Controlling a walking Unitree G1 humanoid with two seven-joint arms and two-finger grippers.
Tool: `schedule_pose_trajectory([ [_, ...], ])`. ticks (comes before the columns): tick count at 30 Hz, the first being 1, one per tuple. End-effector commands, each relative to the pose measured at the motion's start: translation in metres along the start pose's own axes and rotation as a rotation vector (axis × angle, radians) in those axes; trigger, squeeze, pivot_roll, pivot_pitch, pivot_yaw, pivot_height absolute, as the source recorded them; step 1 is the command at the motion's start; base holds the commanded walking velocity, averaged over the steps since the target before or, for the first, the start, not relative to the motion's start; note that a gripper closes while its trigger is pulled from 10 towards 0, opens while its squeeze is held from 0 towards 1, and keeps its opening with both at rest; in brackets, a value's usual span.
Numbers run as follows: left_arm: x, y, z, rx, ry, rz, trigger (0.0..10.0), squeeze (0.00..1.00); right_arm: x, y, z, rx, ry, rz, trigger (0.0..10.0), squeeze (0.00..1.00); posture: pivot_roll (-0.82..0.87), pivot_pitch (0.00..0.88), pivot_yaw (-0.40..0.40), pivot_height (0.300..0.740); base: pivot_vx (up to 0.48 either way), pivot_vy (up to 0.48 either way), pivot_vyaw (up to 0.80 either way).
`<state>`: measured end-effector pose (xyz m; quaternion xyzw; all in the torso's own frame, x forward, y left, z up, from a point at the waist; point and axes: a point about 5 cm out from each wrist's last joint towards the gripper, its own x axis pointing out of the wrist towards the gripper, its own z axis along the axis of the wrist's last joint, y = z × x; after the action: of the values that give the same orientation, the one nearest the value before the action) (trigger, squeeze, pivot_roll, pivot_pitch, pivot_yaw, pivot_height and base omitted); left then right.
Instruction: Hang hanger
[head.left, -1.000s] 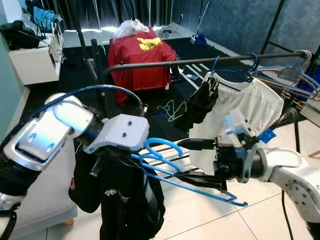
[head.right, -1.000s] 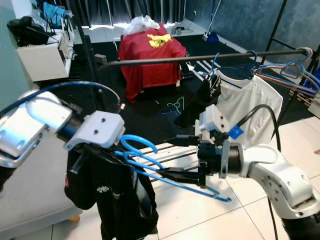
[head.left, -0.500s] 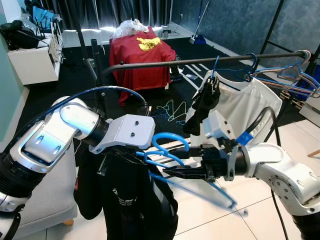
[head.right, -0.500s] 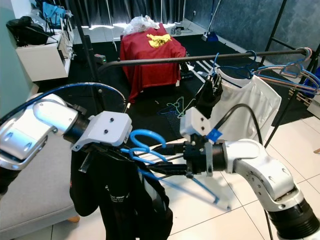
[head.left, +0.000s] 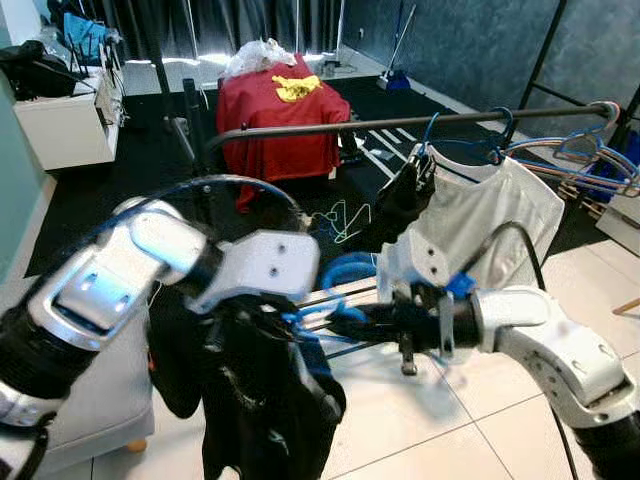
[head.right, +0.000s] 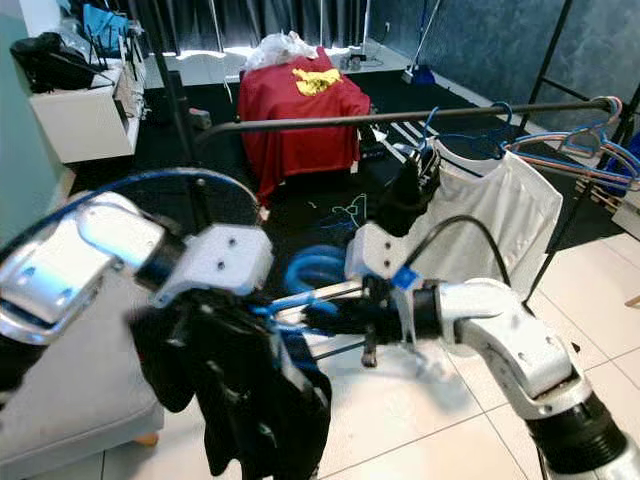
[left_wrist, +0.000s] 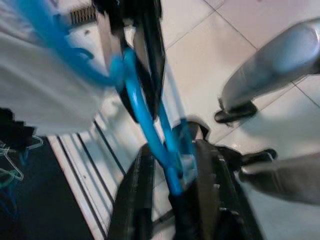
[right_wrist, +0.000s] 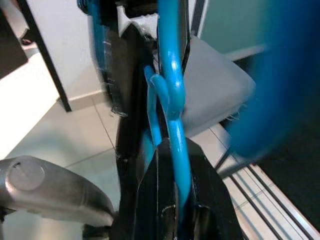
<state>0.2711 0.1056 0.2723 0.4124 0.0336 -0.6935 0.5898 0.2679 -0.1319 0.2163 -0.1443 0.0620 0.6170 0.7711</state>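
Hanger: the blue hanger sits between my two arms in front of me, below and short of the rail, its hook curling up; it is blurred in the head views.
Garment: a black garment hangs from the hanger, drooping under my left arm toward the tiled floor.
Left pincer: my left pincer has its two black fingers closed on the blue wire of the hanger, which runs up between them in the left wrist view.
Right pincer: my right pincer is closed on the blue wire too; in the right wrist view the wire passes between the fingers. In the head views it reaches in from the right and meets the hanger just beside the left pincer.
Rail: a dark clothes rail runs across behind and above the hanger, well apart from it.
On the rail: a white shirt on a blue hanger hangs toward the right, with a dark garment just beside it and more bare hangers at the far right end.
Beyond: a red cloth drapes over something on the dark floor; a white cabinet stands at far left.
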Motion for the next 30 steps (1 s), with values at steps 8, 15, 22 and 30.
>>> schedule_pose_trajectory([
  [8, -0.022, 0.010, 0.008, -0.006, -0.129, 0.043, 10.0, 1.00, -0.011, -0.005, 0.008, -0.042, -0.075, -0.076, 0.0, 0.00, 0.13, 0.000, -0.005, 0.740, 0.000, 0.000, 0.00],
  [15, -0.029, 0.014, 0.010, -0.011, -0.155, 0.094, 10.0, 1.00, -0.015, -0.005, 0.015, -0.059, -0.117, -0.071, 0.0, 0.00, 0.13, 0.000, -0.005, 0.740, 0.000, 0.000, 0.00],
  [22, -0.064, 0.034, 0.012, -0.057, -0.289, 0.315, 10.0, 0.85, -0.032, -0.003, 0.033, -0.080, -0.223, -0.068, 0.0, 0.00, 0.13, 0.000, 0.000, 0.740, 0.000, 0.000, 0.00],
  [30, -0.104, 0.020, -0.038, -0.255, -0.443, 0.568, 10.0, 0.00, -0.075, 0.008, 0.058, -0.105, -0.327, -0.057, 0.0, 0.00, 0.12, 0.000, 0.004, 0.740, 0.000, 0.000, 0.00],
])
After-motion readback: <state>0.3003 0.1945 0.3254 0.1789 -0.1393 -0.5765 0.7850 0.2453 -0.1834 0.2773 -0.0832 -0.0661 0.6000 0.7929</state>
